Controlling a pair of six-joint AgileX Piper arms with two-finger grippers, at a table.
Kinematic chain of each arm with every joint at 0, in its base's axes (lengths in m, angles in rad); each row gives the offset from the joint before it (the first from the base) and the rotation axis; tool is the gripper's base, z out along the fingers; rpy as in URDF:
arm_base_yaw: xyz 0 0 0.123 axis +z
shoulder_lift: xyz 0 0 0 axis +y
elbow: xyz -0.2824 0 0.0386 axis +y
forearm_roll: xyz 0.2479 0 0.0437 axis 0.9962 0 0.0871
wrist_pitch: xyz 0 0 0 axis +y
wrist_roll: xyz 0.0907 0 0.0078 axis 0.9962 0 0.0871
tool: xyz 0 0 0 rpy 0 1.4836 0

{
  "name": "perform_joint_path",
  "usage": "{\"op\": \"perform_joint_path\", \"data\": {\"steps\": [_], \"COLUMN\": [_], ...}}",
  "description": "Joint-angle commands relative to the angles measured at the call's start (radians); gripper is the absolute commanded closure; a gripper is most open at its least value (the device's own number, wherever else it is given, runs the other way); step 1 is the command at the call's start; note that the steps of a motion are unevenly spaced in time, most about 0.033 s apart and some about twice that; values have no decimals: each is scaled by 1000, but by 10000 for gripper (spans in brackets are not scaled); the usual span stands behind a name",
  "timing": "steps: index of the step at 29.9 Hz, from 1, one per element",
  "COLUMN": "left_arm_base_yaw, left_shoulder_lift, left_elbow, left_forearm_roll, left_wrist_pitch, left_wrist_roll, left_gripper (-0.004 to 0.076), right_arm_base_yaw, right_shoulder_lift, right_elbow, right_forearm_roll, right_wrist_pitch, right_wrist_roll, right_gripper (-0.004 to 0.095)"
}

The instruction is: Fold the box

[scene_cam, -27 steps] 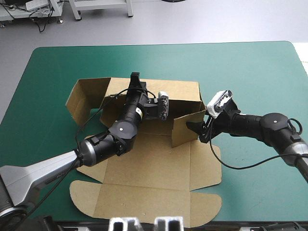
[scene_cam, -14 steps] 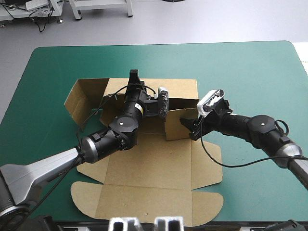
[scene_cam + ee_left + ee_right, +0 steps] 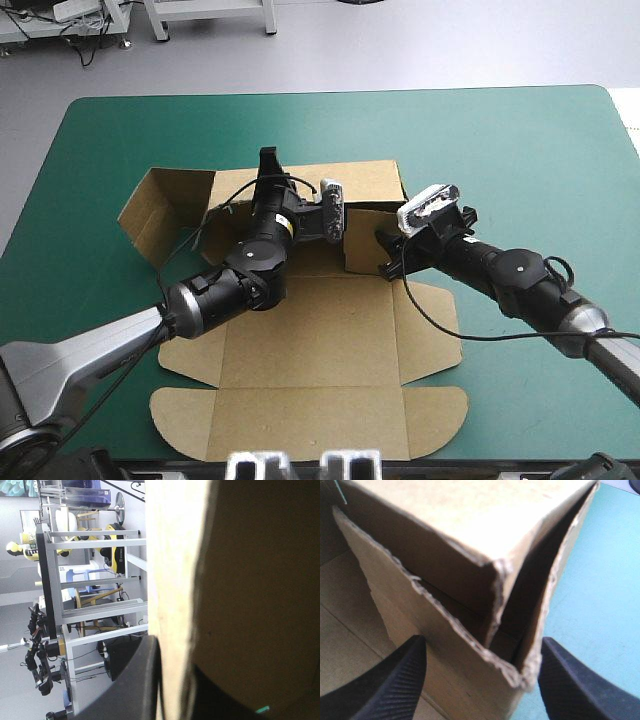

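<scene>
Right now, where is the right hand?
High view: right of centre, the right hand is at the raised right wall of the box. Its open fingers straddle that wall's corner.

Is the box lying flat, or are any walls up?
Partly up: on the box, far and right walls stand raised; near panels lie flat.

We see the brown box [image 3: 310, 350] mid-table [image 3: 520, 150], far wall and right side wall raised, left flap standing askew, near panels and rounded tabs lying flat toward the near edge.
</scene>
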Motion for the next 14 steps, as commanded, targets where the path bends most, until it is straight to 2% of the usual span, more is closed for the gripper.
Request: {"op": "perform_joint_path", "data": {"steps": [1,3,5,11,13,14], "left_arm_base_yaw": [-9,-9,-9,-9,-9,-9], "left_shoulder_lift": [-42,-42,-42,-42,-42,-42], "left_elbow": [-26,-26,-26,-26,-26,-26], "left_forearm_roll": [-2,-2,-2,-2,-2,-4], "left_wrist_pitch": [25,23,21,10,10,10], "left_wrist_roll": [-5,-5,-5,-27,-27,-27], "left_gripper": [710,710,710,710,710,710], "right_arm_base_yaw": [-1,-1,-1,-1,-1,-1], "right_shoulder_lift": [-22,-22,-22,-22,-22,-22], "right_elbow": [-28,-28,-28,-28,-28,-28], "right_forearm_roll": [20,20,20,14,13,13], "right_wrist_pitch": [-53,-38,8,125,124,124], "right_wrist_roll": [11,11,9,-29,-29,-29], "right_gripper": [376,418,504,861,930,931]}}
